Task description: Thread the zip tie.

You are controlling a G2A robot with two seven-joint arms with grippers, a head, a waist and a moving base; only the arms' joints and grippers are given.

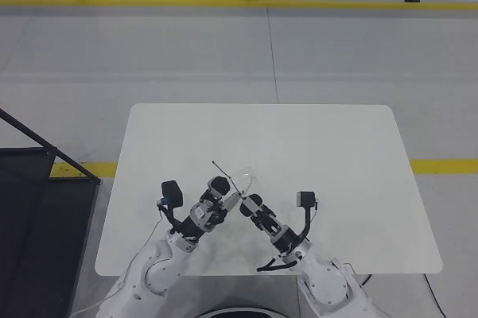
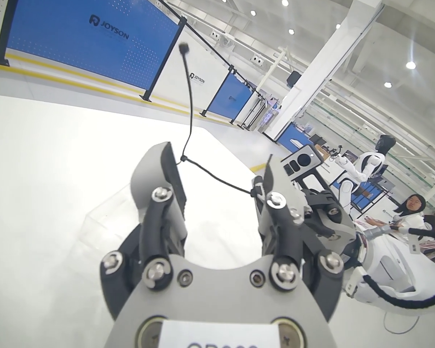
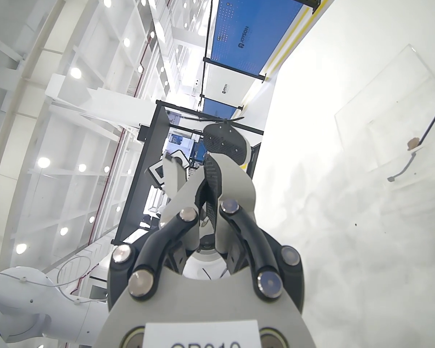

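Observation:
A thin black zip tie (image 2: 190, 110) stands above the table with its small head at the top. It bends at the left gripper's finger pad (image 2: 174, 172) and runs across the gap to the far finger. My left gripper (image 2: 219, 168) is open, with the tie's lower stretch spanning between its fingers. My right gripper (image 3: 219, 135) is shut on the zip tie (image 3: 221, 120), which sticks out crosswise at its fingertips. In the top view the left gripper (image 1: 223, 195) and the right gripper (image 1: 243, 203) meet tip to tip near the table's front middle, and the zip tie (image 1: 223, 173) slants away from them.
A clear plastic tray (image 1: 252, 176) lies on the white table (image 1: 342, 159) just beyond the grippers. At the clear plastic tray (image 3: 384, 103) there is a thin dark strip (image 3: 431, 121) and a small brown bit (image 3: 413, 143). A black barrier (image 1: 24, 207) stands off the table's left side.

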